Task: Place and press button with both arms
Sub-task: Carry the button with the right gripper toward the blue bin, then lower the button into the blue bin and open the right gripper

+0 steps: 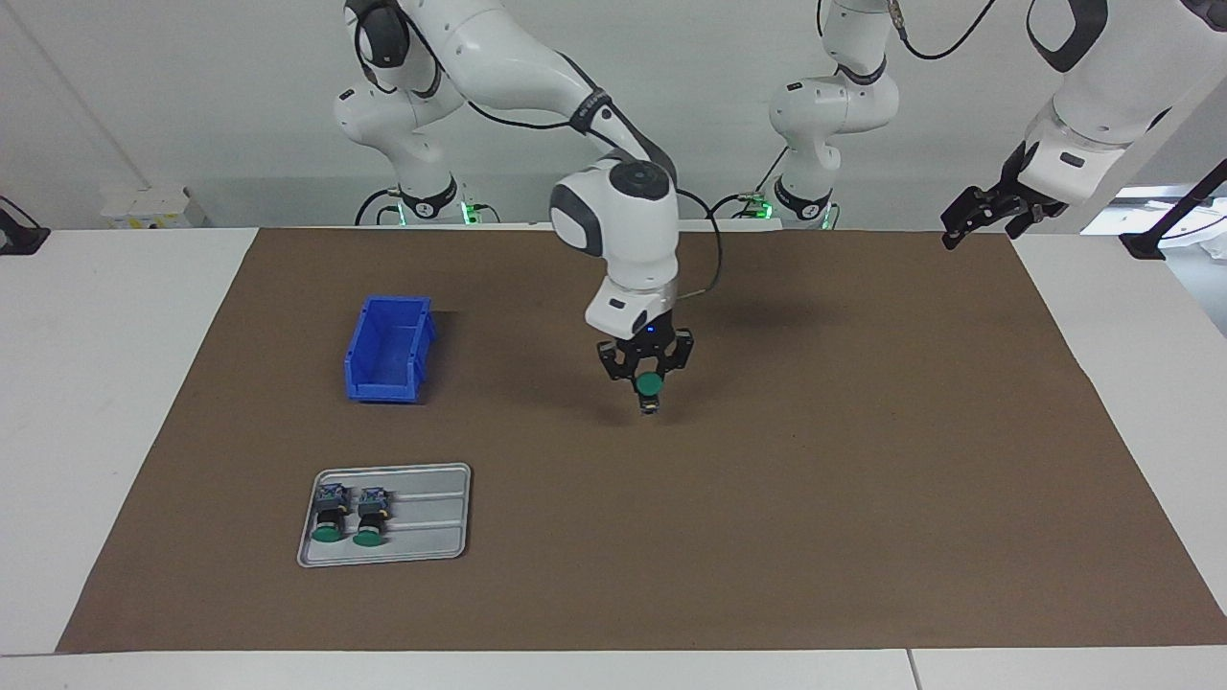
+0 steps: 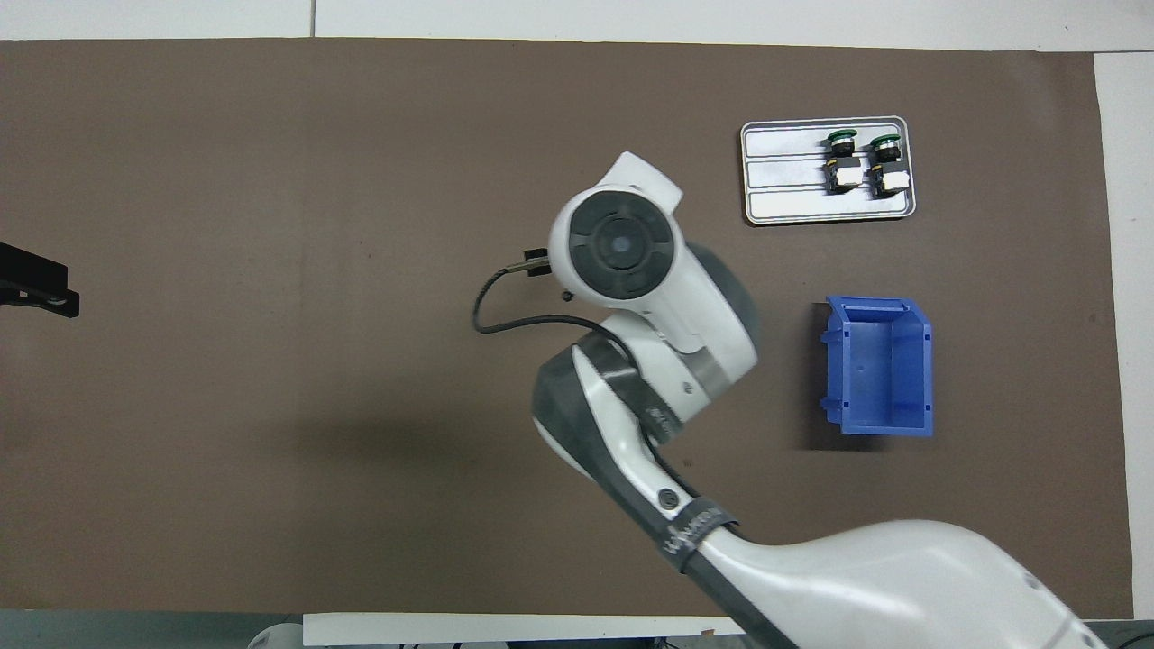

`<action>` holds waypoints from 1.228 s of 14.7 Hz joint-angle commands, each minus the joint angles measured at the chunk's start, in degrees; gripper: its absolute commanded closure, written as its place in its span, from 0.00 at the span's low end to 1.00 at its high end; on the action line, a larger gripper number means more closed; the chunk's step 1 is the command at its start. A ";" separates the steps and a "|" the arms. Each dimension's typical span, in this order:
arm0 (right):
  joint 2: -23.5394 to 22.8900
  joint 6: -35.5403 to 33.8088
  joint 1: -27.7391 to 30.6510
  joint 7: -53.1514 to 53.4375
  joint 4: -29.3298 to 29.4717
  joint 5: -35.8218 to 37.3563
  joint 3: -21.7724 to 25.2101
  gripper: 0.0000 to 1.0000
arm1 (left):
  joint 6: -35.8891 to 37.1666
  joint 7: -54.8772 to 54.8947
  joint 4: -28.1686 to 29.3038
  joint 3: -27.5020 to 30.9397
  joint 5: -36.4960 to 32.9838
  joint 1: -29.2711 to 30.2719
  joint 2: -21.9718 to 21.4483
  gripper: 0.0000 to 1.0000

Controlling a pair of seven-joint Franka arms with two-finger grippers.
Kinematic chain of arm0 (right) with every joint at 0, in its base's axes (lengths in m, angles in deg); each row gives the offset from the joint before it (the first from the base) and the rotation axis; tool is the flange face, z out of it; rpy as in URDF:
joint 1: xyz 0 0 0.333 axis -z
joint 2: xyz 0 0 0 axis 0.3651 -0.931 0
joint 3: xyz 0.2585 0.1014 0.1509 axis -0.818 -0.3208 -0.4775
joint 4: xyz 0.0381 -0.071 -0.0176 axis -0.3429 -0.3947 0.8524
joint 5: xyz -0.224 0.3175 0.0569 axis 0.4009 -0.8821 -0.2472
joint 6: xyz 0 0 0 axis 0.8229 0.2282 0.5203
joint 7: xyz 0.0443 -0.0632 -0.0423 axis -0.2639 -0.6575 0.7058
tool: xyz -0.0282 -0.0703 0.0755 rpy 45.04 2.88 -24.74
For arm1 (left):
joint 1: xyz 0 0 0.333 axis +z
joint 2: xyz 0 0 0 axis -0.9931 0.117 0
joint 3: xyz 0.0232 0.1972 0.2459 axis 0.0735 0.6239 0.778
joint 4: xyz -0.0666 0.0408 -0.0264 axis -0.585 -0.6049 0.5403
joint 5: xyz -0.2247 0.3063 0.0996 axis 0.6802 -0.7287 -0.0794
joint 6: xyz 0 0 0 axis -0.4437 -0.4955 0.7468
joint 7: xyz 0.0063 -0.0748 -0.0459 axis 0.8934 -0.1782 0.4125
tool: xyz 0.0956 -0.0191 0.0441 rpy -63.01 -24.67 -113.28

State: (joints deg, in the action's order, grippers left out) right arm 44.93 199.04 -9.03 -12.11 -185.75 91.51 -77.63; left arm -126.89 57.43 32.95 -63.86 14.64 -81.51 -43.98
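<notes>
My right gripper (image 1: 651,380) hangs low over the middle of the brown mat, shut on a button (image 1: 650,385). The button's round green cap faces away from the robots and its dark body points down toward the mat. It does not touch the mat. In the overhead view the right arm's wrist hides both this gripper and the button. My left gripper (image 1: 980,218) is raised over the mat's edge at the left arm's end, open and holding nothing; only its black tip (image 2: 36,288) shows in the overhead view.
A grey tray (image 1: 431,522) (image 2: 784,171) at the right arm's end holds two more green-capped buttons (image 1: 331,517) (image 1: 371,517) lying side by side. A blue open bin (image 1: 388,350) (image 2: 879,365) stands nearer to the robots than the tray.
</notes>
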 commanded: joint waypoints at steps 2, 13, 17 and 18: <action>20.46 0.17 9.41 -11.60 -22.81 -0.59 -0.90 1.00 | -0.38 2.40 -0.14 -0.47 0.44 0.34 0.05 0.00; 31.14 -5.11 27.46 -32.28 -34.62 -7.36 1.56 1.00 | -0.12 4.25 0.48 -0.74 0.35 -0.02 -0.30 0.00; 29.56 -1.69 27.63 -32.54 -37.34 -7.36 1.65 1.00 | 0.40 4.34 0.48 -0.82 0.27 -0.02 -0.30 0.00; 28.94 -1.07 27.63 -32.72 -37.60 -7.27 1.65 1.00 | 0.41 4.34 0.39 -0.91 0.09 -0.02 -0.22 0.00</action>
State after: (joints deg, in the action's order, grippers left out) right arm 74.72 195.64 18.02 -44.79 -221.89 84.90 -75.64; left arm -126.79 61.11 33.07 -64.55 14.69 -81.54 -43.95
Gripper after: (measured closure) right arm 0.652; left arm 0.000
